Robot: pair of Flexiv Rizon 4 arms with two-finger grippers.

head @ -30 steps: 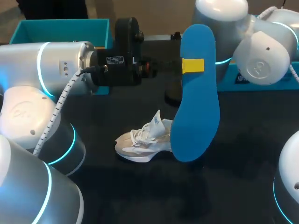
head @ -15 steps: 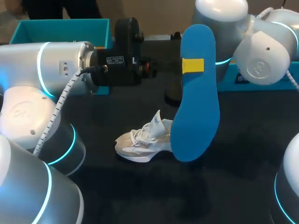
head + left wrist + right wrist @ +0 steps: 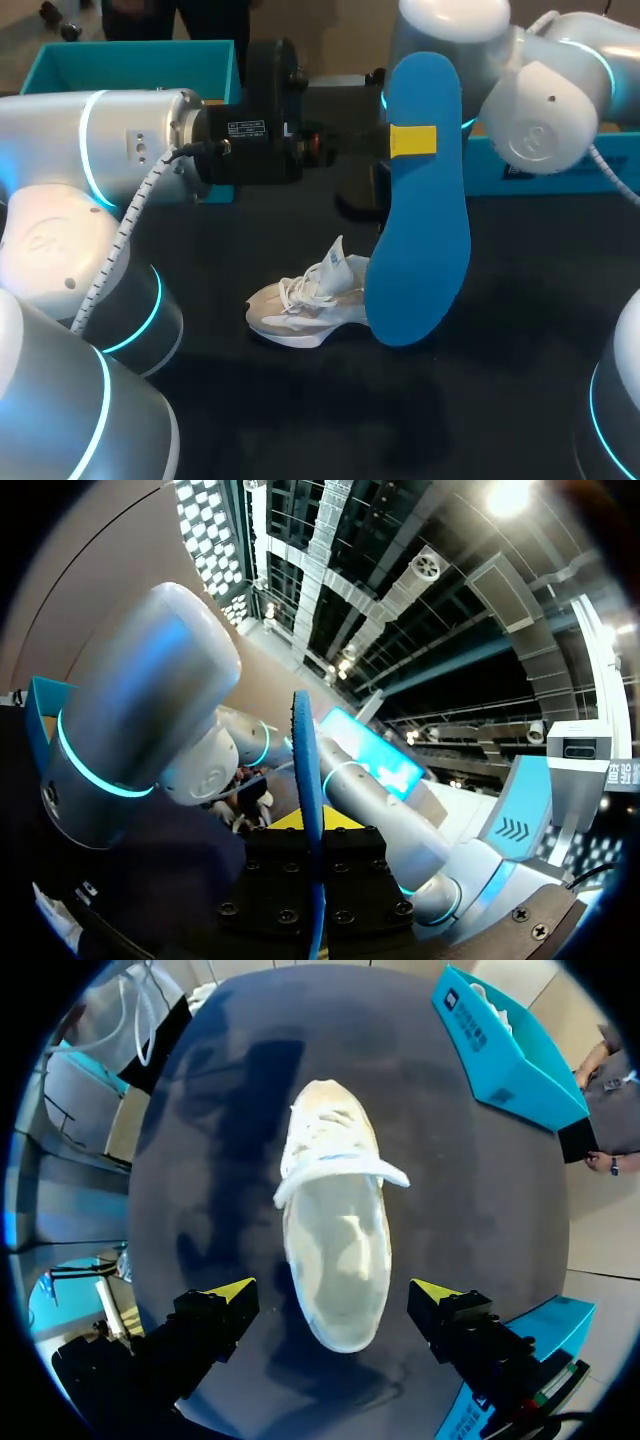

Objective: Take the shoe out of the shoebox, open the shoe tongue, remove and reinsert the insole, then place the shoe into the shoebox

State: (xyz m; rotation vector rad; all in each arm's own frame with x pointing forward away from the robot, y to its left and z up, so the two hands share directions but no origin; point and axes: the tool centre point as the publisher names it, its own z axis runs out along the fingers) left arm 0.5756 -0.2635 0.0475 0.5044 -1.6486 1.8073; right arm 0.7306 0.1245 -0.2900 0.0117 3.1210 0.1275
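Insole (image 3: 420,230): plain bright blue.
Shoe (image 3: 305,300): off-white with white laces and a thin blue trim at the tongue.
Shoebox (image 3: 140,58): teal.
Table (image 3: 520,380): black.
Left arm (image 3: 100,140): silver-grey with glowing cyan rings.
Right arm (image 3: 545,100): the same silver-grey and cyan.
Left gripper (image 3: 412,140): black body, yellow tip.
Right gripper (image 3: 335,1292): black fingers, yellow tips.

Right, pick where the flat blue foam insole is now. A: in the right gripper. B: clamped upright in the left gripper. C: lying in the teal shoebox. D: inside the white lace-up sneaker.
B: the blue insole stands upright in the air, pinched in the left gripper, and the white sneaker on the table is empty inside.
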